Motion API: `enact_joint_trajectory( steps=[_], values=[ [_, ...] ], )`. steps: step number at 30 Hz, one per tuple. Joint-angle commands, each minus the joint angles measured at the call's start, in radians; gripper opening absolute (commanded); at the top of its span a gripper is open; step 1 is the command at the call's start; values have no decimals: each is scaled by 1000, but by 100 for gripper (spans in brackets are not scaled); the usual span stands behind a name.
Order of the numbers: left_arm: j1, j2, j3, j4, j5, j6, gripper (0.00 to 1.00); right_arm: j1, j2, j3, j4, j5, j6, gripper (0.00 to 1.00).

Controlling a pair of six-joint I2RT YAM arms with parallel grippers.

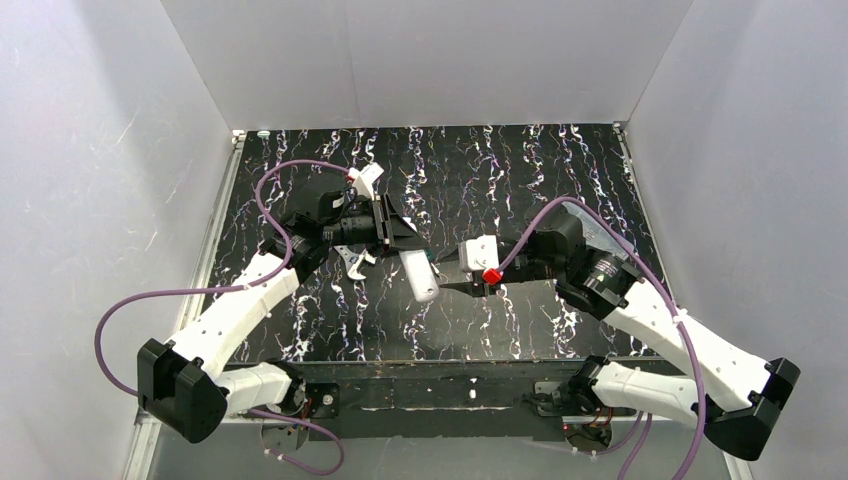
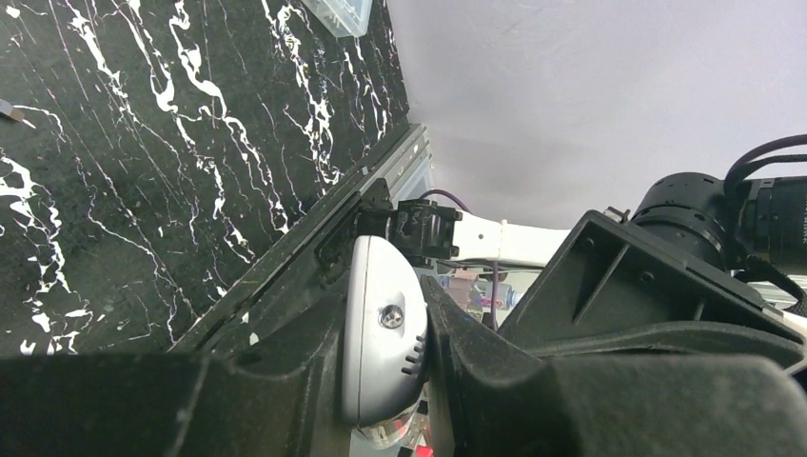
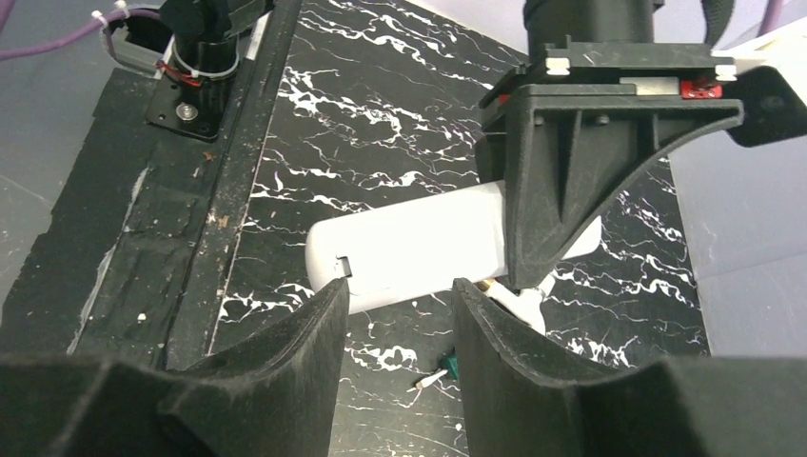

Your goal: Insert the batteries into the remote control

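Our left hand [image 2: 383, 328] is clamped on the white rectangular plastic remote control [image 1: 421, 277]. Its two black padded fingers press the flat sides, and in the left wrist view a small screw and vent slots on the shell show between them. The remote is held up off the black white-veined counter [image 1: 560, 180], roughly at the middle of the workspace.

Our right hand [image 3: 395, 300] has its fingers apart with nothing between them. It points leftward at the remote's free end and is very near it. We cannot tell whether the tips touch the shell.

The coming move turns on how the remote lies to that hand. From above, its long axis runs from the left hand's grip toward the near edge, tilted slightly right. In the right wrist view the body therefore crosses the open gap sideways, not end-on. A smooth face with a small notch near the free end is turned toward us. We judge this to be the back with its cover latch, though we cannot see an open recess.

The right arm is the free one and the nearer. We do not see the slim orange batteries in any view. A small green-handled tool [image 3: 445, 368] lies on the counter below.
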Motion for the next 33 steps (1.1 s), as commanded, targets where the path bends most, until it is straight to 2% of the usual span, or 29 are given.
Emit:
enact_joint_trajectory(
  steps=[1, 8, 33],
  values=[
    [-2, -31, 42, 14, 21, 7, 0, 19, 18, 52, -30, -37, -38, 52],
    [-2, -26, 36, 41, 19, -18, 0, 52, 19, 26, 16, 3, -41, 51],
    [-3, -8, 50, 61, 36, -38, 0, 88, 71, 32, -7, 91, -110, 47]
  ],
)
